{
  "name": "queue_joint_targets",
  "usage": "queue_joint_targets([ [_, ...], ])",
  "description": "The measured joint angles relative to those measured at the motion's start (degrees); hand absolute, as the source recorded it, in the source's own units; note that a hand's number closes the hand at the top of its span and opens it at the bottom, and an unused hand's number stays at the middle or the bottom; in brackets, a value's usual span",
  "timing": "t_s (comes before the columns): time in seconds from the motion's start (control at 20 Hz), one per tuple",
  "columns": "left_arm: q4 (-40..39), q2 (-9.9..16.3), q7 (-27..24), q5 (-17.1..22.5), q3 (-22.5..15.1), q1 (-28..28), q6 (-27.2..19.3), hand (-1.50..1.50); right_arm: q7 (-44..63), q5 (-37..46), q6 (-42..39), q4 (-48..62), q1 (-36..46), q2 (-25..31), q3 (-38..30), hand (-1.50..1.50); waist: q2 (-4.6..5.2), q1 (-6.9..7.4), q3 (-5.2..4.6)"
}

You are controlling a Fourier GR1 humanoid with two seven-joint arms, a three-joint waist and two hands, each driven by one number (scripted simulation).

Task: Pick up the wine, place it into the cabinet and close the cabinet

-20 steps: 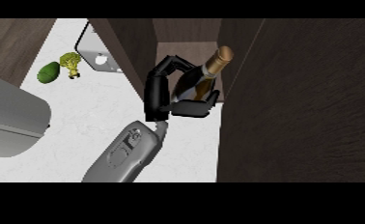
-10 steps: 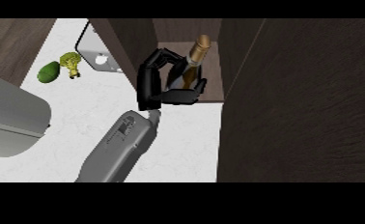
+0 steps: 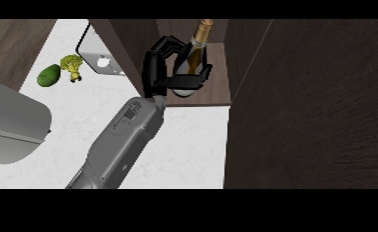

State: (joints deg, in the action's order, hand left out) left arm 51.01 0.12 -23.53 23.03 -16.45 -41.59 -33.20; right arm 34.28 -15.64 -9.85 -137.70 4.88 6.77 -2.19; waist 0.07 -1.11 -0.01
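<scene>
**Head view: wine bottle held inside the open cabinet**

Head view: one grey forearm comes in from the lower left, and its robot hand has fingers and thumb curled around the wine, clamped on the lower body of the bottle. Which arm this is I cannot tell for certain; it reads as the left, and no other hand shows. The bottle stands nearly upright within the cabinet, over its dark wooden floor, gold-foiled neck pointing to the far side. Whether its base touches the floor is hidden by the fingers.

Glass of this kind is likely heavy, stiff, smooth and breakable, so the wide body is the sensible hold, not the thin neck.

The cabinet holds nothing else visible. Its door stands open at right. On the white countertop, far left, lie an avocado and broccoli.
</scene>
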Motion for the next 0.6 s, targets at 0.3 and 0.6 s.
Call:
queue_joint_targets([
  [0.3,-7.1,-0.06,-0.57,0.28,2.74,-4.9,1.14,1.5,-0.14,-0.28,-0.3,0.21,0.32,0.17,-0.86,-1.5,0.04,-0.05,0.01],
  [0.6,-13.78,-0.03,-6.11,0.43,4.38,-8.47,0.33,1.5,-1.46,-0.2,-0.66,0.07,-1.43,-0.79,0.8,-1.5,0.1,-0.47,-0.01],
])
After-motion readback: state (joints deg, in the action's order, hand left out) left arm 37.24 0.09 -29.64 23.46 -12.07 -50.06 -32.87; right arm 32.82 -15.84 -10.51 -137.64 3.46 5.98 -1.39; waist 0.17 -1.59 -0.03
